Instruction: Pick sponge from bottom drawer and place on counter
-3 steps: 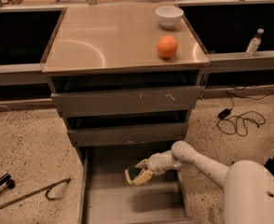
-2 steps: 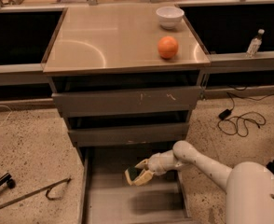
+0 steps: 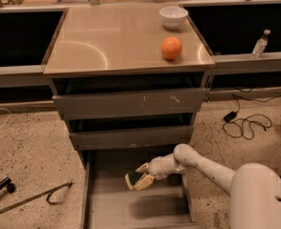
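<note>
The bottom drawer (image 3: 97,209) is pulled out, showing its plain grey floor. My gripper (image 3: 136,178) hangs over the drawer's back middle, a little above the floor, with its shadow on the floor below it. Its pale fingers (image 3: 145,181) are closed around a small dark green pad, the sponge (image 3: 134,177), which is mostly hidden between them. The counter (image 3: 112,42) is the shiny beige top of the cabinet, above the two closed upper drawers.
An orange (image 3: 171,48) and a white bowl (image 3: 173,16) stand on the counter's right side. A clear bottle (image 3: 260,43) stands on the right ledge. Black cables (image 3: 243,123) lie on the floor at right, and a metal rod (image 3: 30,199) at left.
</note>
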`<state>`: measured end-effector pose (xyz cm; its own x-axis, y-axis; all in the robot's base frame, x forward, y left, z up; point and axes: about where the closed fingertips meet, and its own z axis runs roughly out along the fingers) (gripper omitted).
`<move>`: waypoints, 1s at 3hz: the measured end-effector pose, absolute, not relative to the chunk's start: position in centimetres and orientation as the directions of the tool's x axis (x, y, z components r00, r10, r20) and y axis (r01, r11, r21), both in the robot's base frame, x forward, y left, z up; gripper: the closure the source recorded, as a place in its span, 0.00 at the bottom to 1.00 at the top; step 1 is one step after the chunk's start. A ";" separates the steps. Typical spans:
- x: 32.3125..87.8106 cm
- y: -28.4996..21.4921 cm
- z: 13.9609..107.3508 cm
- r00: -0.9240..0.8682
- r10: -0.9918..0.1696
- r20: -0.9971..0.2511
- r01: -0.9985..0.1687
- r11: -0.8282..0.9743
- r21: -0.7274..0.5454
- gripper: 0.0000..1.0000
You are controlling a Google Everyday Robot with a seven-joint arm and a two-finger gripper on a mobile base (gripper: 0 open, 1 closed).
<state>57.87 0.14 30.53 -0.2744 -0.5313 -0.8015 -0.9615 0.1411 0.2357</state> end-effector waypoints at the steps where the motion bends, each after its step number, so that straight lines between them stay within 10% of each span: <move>1: 57.7 1.7 36.8 -0.186 -0.505 -0.843 -0.982 0.081 0.168 1.00; 3: 54.6 5.6 54.1 0.097 -0.361 -0.928 -0.986 -0.159 -0.041 1.00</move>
